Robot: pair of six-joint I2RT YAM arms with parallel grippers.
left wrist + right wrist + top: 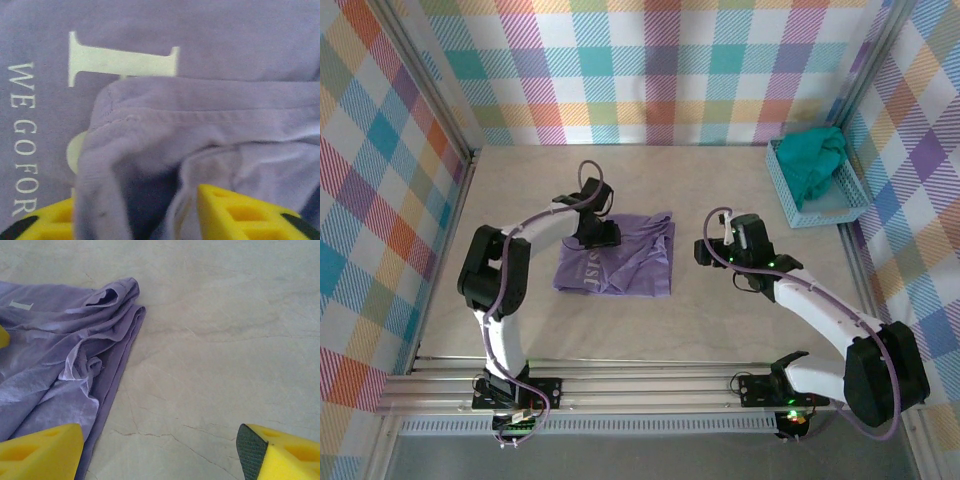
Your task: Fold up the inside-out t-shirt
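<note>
Left wrist: left pincer (pixel 135 200) straddles t-shirt (pixel 210 115) fold, cannot tell grip | right pincer (pixel 159 434) wide above table (pixel 225 340)

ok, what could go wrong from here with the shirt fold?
1. The left gripper straddles a bunched ridge of the t-shirt. Closing and pulling there may catch several layers and drag the fold apart.
2. The right gripper is open over bare table, beside the rumpled hem. Closing where it is would likely miss the cloth.
</note>
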